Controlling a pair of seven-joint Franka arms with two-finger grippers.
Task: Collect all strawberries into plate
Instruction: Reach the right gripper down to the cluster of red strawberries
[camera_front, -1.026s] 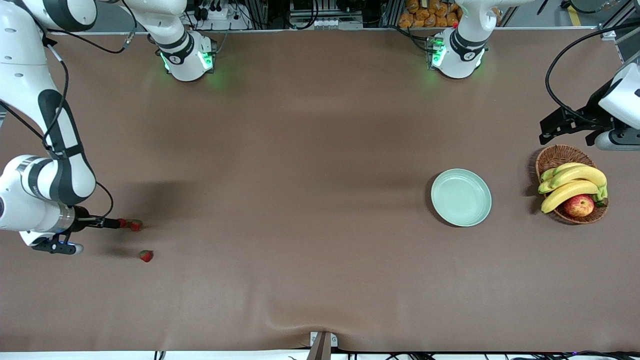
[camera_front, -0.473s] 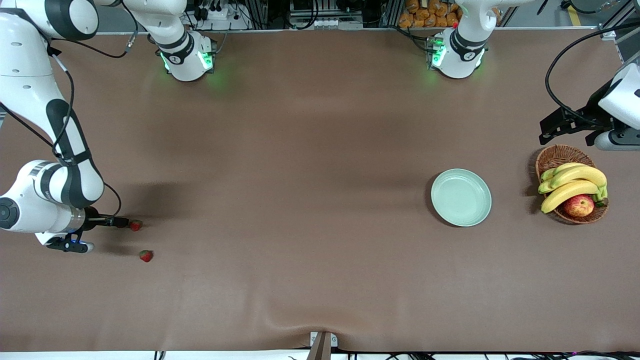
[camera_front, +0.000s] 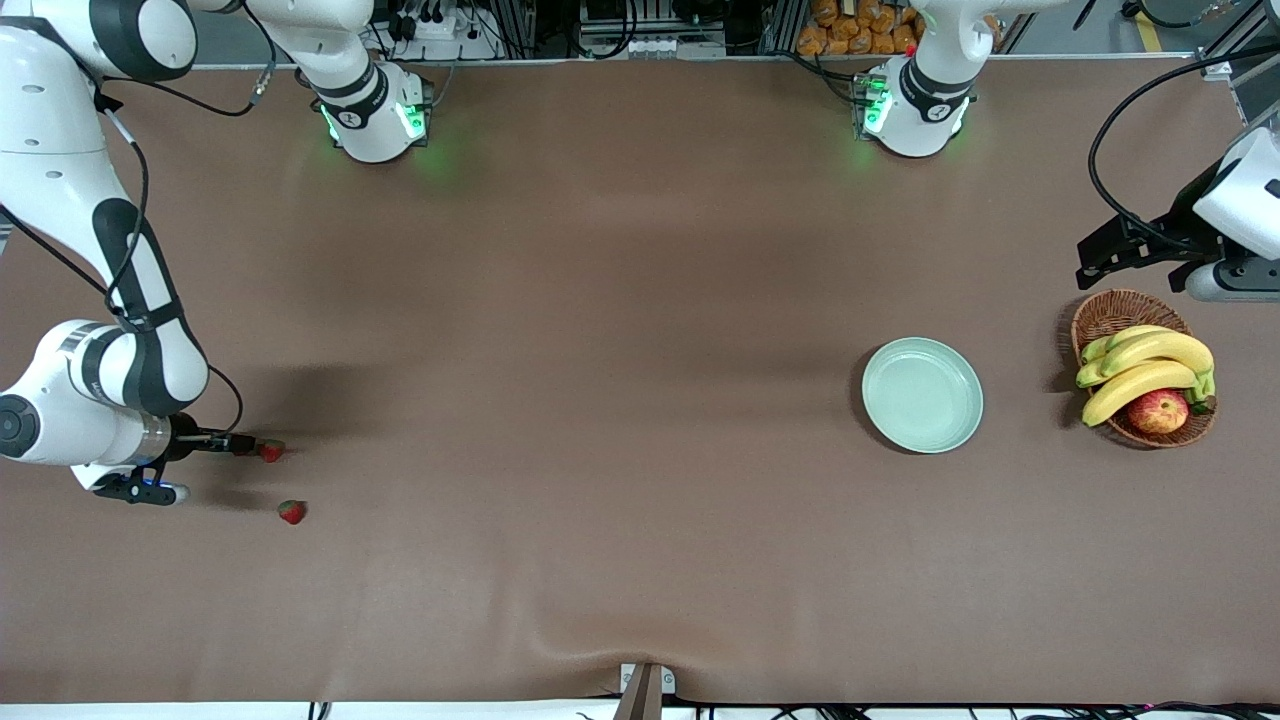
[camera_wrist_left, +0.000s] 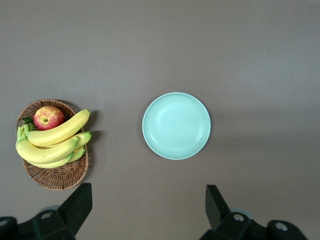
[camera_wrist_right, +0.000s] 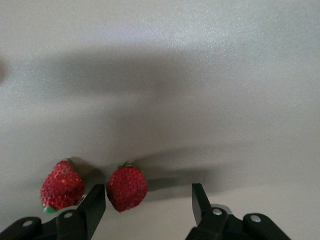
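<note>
Matte brown tabletop (camera_front: 620, 300), smooth save for a wrinkle at the middle of the camera-side edge. Long open stretch of bare surface between the two ends.

Toward the left arm's end, a brown woven wicker basket (camera_front: 1110, 312) with curved yellow bananas (camera_front: 1150, 365) and a red-yellow apple (camera_front: 1157, 411). Just beside it toward the centre, not touching: a round, shallow, pale mint-green plate (camera_front: 922, 394) with a raised rim, glossy and holding nothing.

Left gripper (camera_wrist_left: 148, 207) raised over the table at the left arm's end, close to that edge, above the basket's base-side rim; fingers spread wide, nothing between them. Waiting.

Right arm bent down low at the right arm's end of the table, forearm level, wrist near that end's edge. Right gripper (camera_wrist_right: 148, 204) down at the surface, fingers parted wide, gripping nothing.

Three small red strawberries with seeded skin and green caps, all at the right arm's end, well apart from the plate: one strawberry (camera_wrist_right: 127, 187) between the fingertips, close to one finger; a second strawberry (camera_wrist_right: 62, 185) just outside that same finger; a third strawberry (camera_front: 291, 512) nearer the camera-side edge, alone on open cloth.
</note>
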